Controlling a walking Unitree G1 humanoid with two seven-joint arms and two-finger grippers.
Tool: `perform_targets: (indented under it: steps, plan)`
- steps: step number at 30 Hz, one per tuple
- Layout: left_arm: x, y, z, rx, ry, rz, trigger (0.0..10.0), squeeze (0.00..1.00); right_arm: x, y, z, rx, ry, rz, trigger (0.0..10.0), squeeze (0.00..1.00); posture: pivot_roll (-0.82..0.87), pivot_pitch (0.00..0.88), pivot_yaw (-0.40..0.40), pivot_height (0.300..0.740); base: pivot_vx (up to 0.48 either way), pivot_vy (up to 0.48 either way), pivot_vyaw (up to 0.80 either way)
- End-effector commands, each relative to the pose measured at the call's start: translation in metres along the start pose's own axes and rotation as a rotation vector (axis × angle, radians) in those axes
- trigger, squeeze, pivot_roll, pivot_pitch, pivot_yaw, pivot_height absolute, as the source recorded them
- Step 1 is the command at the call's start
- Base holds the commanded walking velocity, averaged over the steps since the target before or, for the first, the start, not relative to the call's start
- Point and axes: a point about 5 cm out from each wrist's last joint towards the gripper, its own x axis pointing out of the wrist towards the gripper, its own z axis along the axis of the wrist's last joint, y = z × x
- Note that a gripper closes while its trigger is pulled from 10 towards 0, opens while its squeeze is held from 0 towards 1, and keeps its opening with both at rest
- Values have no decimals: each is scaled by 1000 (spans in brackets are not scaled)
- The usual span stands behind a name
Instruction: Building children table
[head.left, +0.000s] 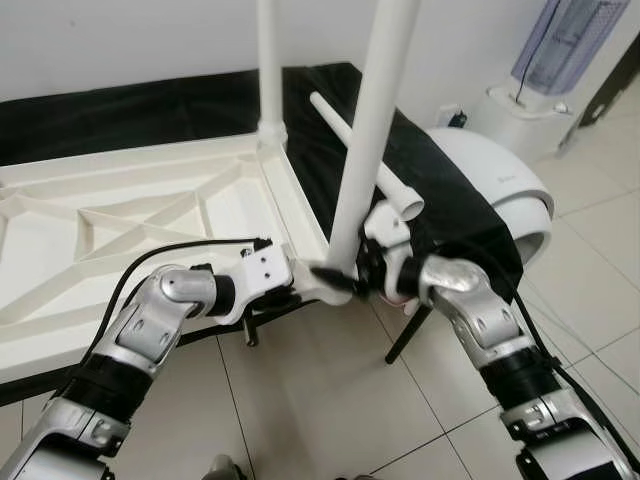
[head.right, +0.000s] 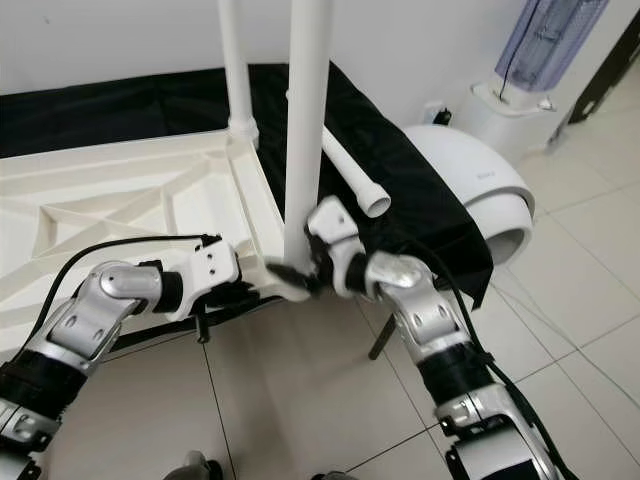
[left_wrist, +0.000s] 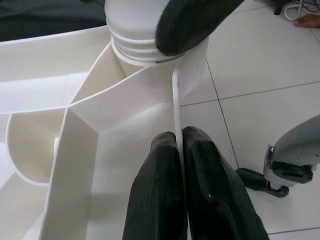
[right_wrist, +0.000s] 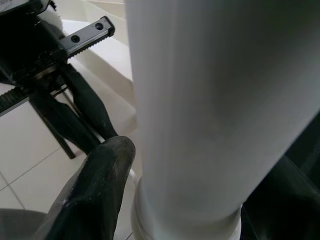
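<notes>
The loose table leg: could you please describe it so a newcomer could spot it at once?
Find the white tabletop lying upside down on the black cloth. Two white legs stand upright at its right edge, the near leg gripped by the right hand. The loose leg lies flat on the cloth to the right of them, its open end facing the tiled floor.
</notes>
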Motion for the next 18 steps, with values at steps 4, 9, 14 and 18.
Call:
perform_targets:
  steps: [4,9,14,18]
  plan:
    - [-4,-13,38,172,-191,-145,0,0,9,2,-25,65,101,52,10000,0,59,87,-94,740,0,0,0]
    - [2,-23,38,163,-204,-173,0,0,22,-2,-19,55,78,11,10000,0,62,83,-95,740,0,0,0]
    - [7,-27,40,155,-216,-181,0,0,27,3,-14,66,29,22,7255,0,62,80,-96,740,0,0,0]
    - [10,-27,41,144,-229,-176,0,0,30,4,-17,83,25,-43,0,0,62,85,-98,740,0,0,0]
